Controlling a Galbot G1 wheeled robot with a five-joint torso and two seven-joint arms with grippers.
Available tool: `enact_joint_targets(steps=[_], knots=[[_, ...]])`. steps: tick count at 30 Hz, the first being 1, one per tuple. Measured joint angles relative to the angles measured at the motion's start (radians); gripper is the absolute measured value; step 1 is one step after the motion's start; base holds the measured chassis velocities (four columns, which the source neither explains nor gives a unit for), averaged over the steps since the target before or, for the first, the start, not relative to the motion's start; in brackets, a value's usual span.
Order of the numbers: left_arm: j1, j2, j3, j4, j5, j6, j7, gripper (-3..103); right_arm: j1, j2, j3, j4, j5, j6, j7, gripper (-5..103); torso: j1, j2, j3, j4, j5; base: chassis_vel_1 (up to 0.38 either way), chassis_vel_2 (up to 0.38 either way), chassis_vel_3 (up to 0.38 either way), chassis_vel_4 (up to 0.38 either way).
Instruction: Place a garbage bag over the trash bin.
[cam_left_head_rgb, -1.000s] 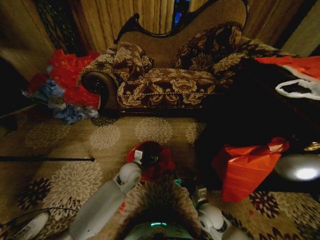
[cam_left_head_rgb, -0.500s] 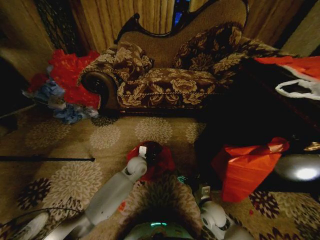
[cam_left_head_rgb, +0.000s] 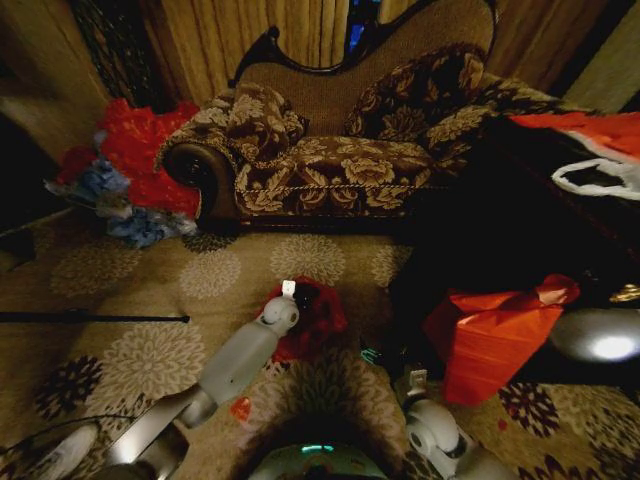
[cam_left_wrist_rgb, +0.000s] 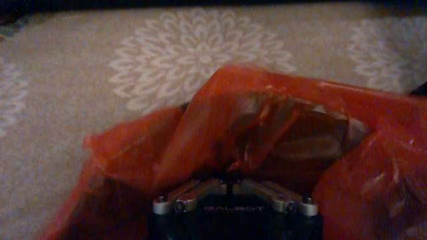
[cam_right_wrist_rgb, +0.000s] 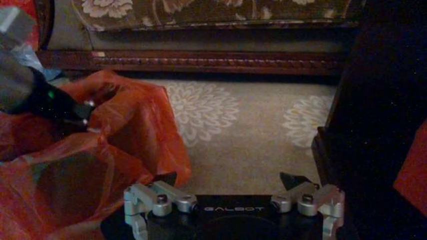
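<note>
Head view, left tool (cam_left_head_rgb: 289, 291) reached farther over garbage bag (cam_left_head_rgb: 318, 318), pinching its plastic, right tool (cam_right_wrist_rgb: 228, 183) spread wide, pulled back

Patterned carpet (cam_left_head_rgb: 150, 270) carries sofa (cam_left_head_rgb: 330, 170), bag heap (cam_left_head_rgb: 130, 180), bagged trash bin (cam_left_head_rgb: 310, 320).

Dim, warm, soft-focus, curved edges

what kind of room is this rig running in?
Most likely a home living room: an ornate floral sofa against draped curtains, with a flower-patterned carpet underfoot. A heap of red and blue bags sits beside the sofa.
</note>
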Motion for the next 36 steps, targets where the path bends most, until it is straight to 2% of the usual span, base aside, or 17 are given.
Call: enact_joint_targets(steps=[6, 9, 14, 17, 22, 27, 30, 32, 33, 34, 36], knots=[[-0.016, -0.042, 0.005, 0.088, 0.029, -0.019, 0.018, 0, 0.002, -0.003, -0.007, 0.003, 0.003, -0.002, 0.001, 100, 0.0, 0.0, 0.0, 0.0, 0.0, 0.0, 0.0, 0.0, 0.0], [-0.02, -0.067, 0.005, 0.157, 0.077, -0.036, 0.043, 0, 0.0, -0.005, -0.017, 0.01, 0.003, -0.003, 0.005, 100, 0.0, 0.0, 0.0, 0.0, 0.0, 0.0, 0.0, 0.0, 0.0], [-0.033, -0.087, 0.003, 0.226, 0.114, -0.056, 0.066, 0, 0.0, -0.006, -0.023, 0.015, 0.002, -0.003, 0.007, 100, 0.0, 0.0, 0.0, 0.0001, 0.0, 0.0, 0.0, 0.0, 0.0], [-0.053, -0.112, 0.0, 0.289, 0.131, -0.081, 0.094, 0, 0.002, -0.008, -0.031, 0.02, 0.002, -0.006, 0.009, 100, 0.0, 0.0, 0.0, 0.0, 0.0, 0.0, 0.0, 0.0, 0.0], [-0.062, -0.132, 0.0, 0.322, 0.149, -0.122, 0.136, 0, 0.007, -0.008, -0.042, 0.025, 0.002, -0.012, 0.013, 100, 0.0, 0.0, 0.0, -0.0001, -0.0001, 0.0, 0.0, 0.0, 0.0], [-0.046, -0.128, -0.002, 0.291, 0.152, -0.133, 0.145, 0, 0.012, -0.008, -0.047, 0.034, 0.003, -0.017, 0.018, 100, 0.0, 0.0, 0.0, -0.0001, -0.0001, 0.0, 0.0, 0.0, 0.0], [-0.025, -0.107, -0.007, 0.235, 0.152, -0.128, 0.142, 0, 0.014, -0.012, -0.047, 0.042, 0.006, -0.02, 0.023, 100, 0.0, 0.0, 0.0, -0.0002, -0.0003, 0.0, 0.0, 0.0, 0.0], [0.014, -0.063, -0.011, 0.14, 0.152, -0.115, 0.127, -1, 0.016, -0.016, -0.047, 0.051, 0.01, -0.023, 0.026, 100, 0.0, 0.0, 0.0, 0.0, -0.0005, 0.0, 0.0, 0.0, 0.0], [0.035, -0.04, -0.014, 0.09, 0.151, -0.112, 0.124, 4, 0.016, -0.016, -0.048, 0.053, 0.01, -0.024, 0.028, 100, 0.0, 0.0, 0.0, 0.0, -0.0003, 0.0, 0.0, 0.0, 0.0], [0.035, -0.04, -0.014, 0.09, 0.151, -0.112, 0.124, 4, 0.016, -0.016, -0.048, 0.053, 0.01, -0.024, 0.028, 100, 0.0, 0.0, 0.0, 0.0, -0.0003, 0.0, 0.0, 0.0, 0.0], [0.068, -0.006, -0.023, 0.008, 0.152, -0.112, 0.117, 15, 0.016, -0.014, -0.051, 0.054, 0.01, -0.024, 0.029, 100, 0.0, 0.0, 0.0, 0.0, -0.0002, 0.0, 0.0, 0.0, 0.0]])
